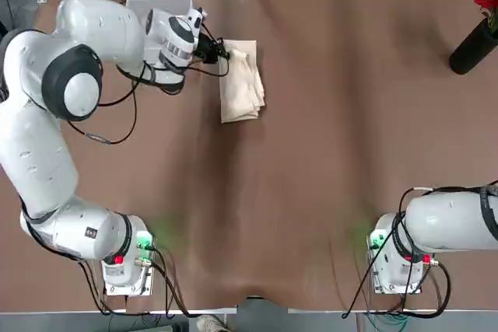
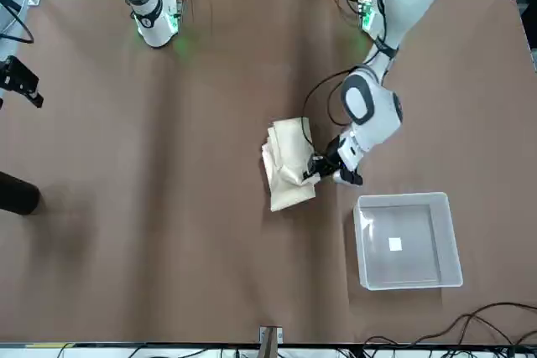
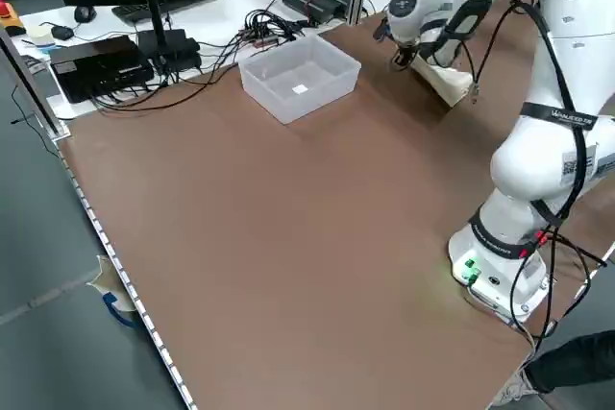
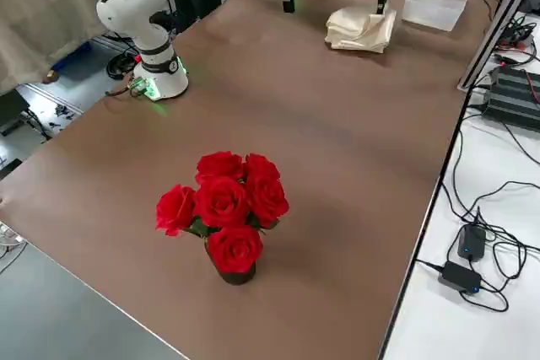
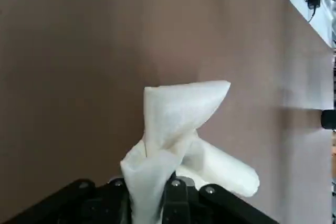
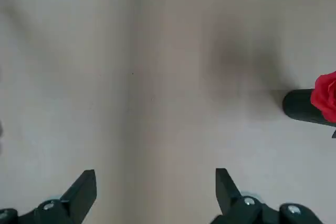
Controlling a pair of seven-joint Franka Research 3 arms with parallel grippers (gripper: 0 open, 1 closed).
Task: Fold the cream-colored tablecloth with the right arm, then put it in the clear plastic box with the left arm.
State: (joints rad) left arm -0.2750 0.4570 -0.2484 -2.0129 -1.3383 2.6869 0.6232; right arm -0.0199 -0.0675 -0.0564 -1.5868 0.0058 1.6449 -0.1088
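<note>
Your left gripper (image 2: 317,167) jaws pinched tight on one edge of the cream-colored tablecloth (image 2: 287,165), cloth bunched between the fingers, rest hanging folded above the table (image 2: 168,207), clear plastic box (image 2: 406,241) just beside, your right gripper (image 6: 155,195) parked, jaws wide apart, nothing between them.

Clear plastic box (image 1: 159,3) mostly arm-hidden overhead.

The table (image 1: 311,153) is covered with a brown sheet. Above it the cream-colored tablecloth (image 1: 241,83) is held folded, on it the clear plastic box (image 2: 407,241) is placed just beside the cloth, and a vase of red roses (image 4: 224,217) is set far from the cloth
</note>
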